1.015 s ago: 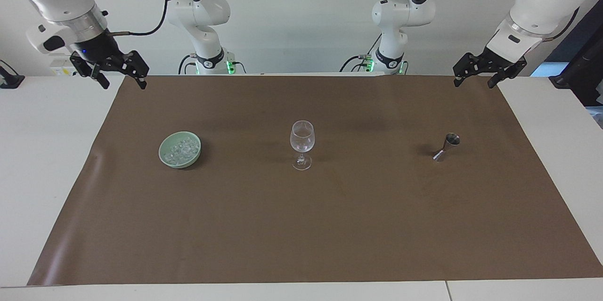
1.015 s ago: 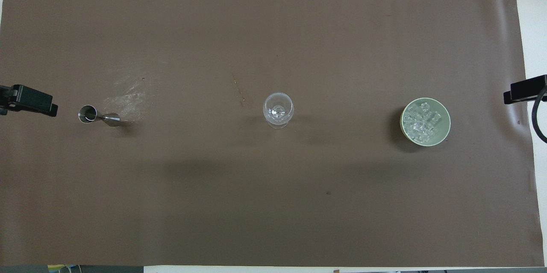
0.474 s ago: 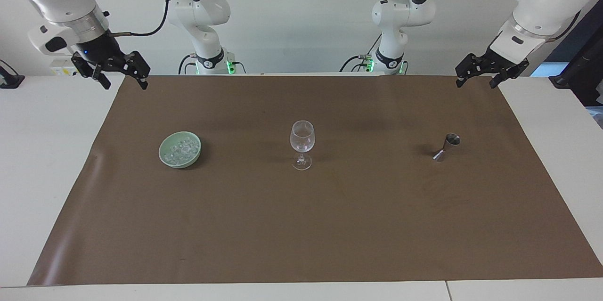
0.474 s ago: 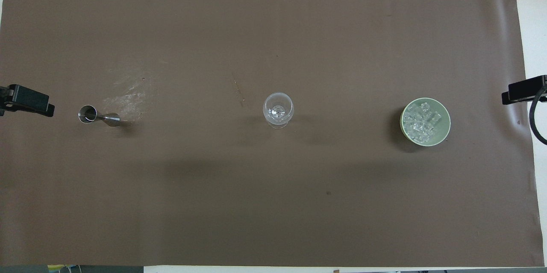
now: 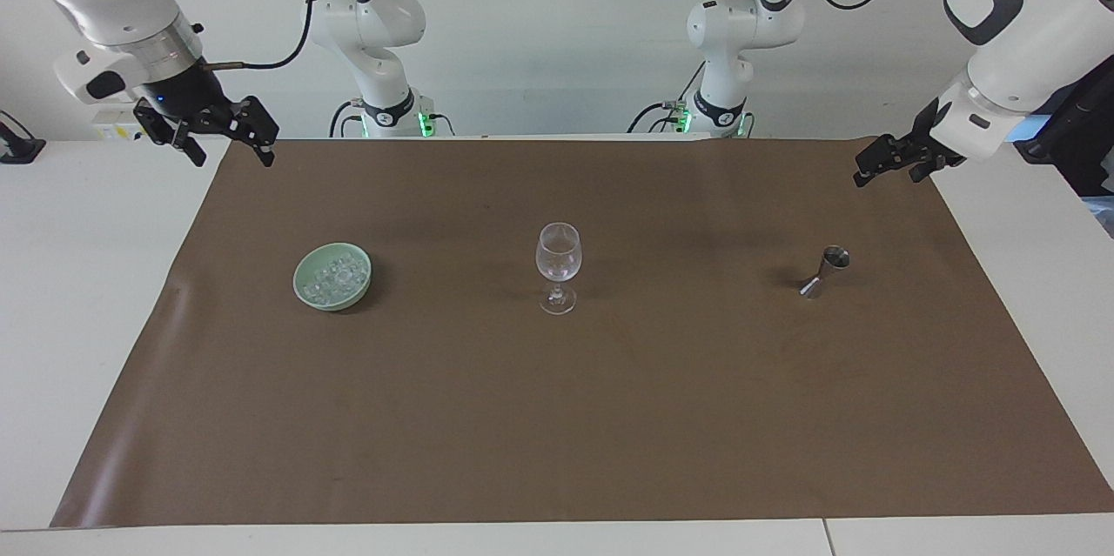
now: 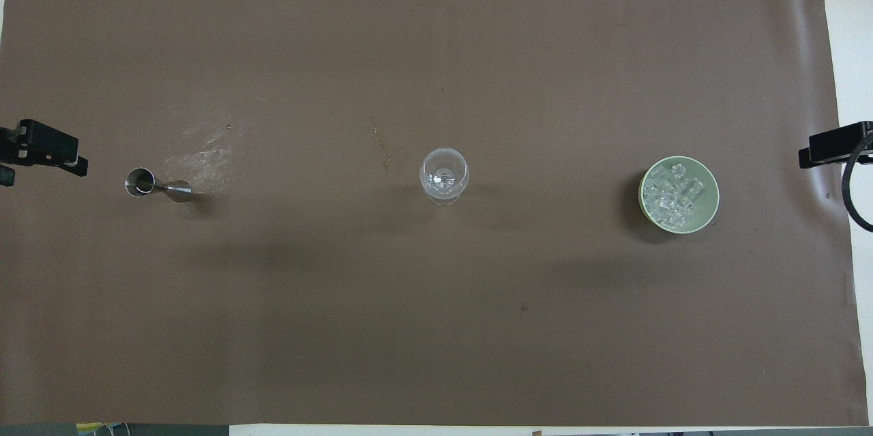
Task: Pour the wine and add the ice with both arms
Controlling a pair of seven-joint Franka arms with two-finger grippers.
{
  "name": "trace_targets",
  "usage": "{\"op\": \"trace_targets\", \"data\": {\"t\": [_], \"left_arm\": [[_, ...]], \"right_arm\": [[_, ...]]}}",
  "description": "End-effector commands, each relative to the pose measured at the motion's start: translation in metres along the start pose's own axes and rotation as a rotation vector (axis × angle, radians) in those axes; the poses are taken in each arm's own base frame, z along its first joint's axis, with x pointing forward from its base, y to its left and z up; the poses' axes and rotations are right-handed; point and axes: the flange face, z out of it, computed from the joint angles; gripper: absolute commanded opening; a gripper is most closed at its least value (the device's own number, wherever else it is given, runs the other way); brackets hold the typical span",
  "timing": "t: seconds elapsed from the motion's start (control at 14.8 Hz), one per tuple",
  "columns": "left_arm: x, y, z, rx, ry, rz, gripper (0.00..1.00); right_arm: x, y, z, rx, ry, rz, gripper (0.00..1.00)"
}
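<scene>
My right claw (image 5: 222, 143) hangs open over the mat's side edge, out past the pale green bowl (image 5: 300, 288) of ice (image 5: 336, 276). The wine glass (image 5: 558, 267) stands mid-table, top-heavy; a careless drop could tip it. My left claw (image 5: 889, 164), open, is over the mat near the steel jigger (image 5: 826, 271), which could spill.

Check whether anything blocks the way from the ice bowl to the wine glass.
Nothing visible does. Only bare brown mat lies between the pale green bowl of clear ice lumps and the clear stemmed wine glass.
</scene>
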Motion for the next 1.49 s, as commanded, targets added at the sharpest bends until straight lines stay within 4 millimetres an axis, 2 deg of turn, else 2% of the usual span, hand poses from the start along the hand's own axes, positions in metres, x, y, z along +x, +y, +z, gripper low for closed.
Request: {"op": "trace_targets", "data": {"t": [0.0,0.34,0.47,0.61,0.74,0.81,0.95,1.02,1.22,1.35,1.42], "left_arm": [[0.03,-0.02,0.007,-0.068,-0.05,-0.179,1.0],[0.058,-0.048,0.039,-0.182,-0.132,-0.509,1.0],[0.068,-0.051,0.056,-0.199,-0.167,-0.612,1.0],[0.08,-0.081,0.072,-0.27,-0.206,-0.721,1.0],[0.093,-0.097,0.083,-0.295,-0.214,-0.85,1.0],[0.1,-0.098,0.09,-0.311,-0.233,-0.896,1.0],[0.111,-0.129,0.112,-0.418,-0.309,-1.061,1.0],[0.114,-0.134,0.119,-0.445,-0.33,-1.088,1.0],[0.116,-0.153,0.147,-0.513,-0.355,-1.262,1.0],[0.102,-0.159,0.164,-0.533,-0.373,-1.319,1.0],[0.093,-0.166,0.179,-0.541,-0.38,-1.353,1.0]], "right_arm": [[-0.003,0.0,0.0,0.006,-0.006,-0.01,1.0],[-0.004,-0.005,0.001,0.006,-0.009,-0.022,1.0],[-0.004,-0.005,0.002,0.006,-0.011,-0.021,1.0],[-0.004,0.0,0.002,0.006,-0.014,-0.013,1.0],[-0.005,0.0,0.003,0.007,-0.017,-0.013,1.0],[-0.005,0.0,0.003,0.007,-0.017,-0.013,1.0],[-0.005,0.0,0.003,0.007,-0.017,-0.013,1.0],[-0.005,0.0,0.003,0.007,-0.017,-0.013,1.0],[-0.005,0.0,0.003,0.007,-0.017,-0.013,1.0],[-0.005,0.0,0.003,0.007,-0.017,-0.013,1.0],[-0.005,0.0,0.003,0.007,-0.018,-0.013,1.0]]}}
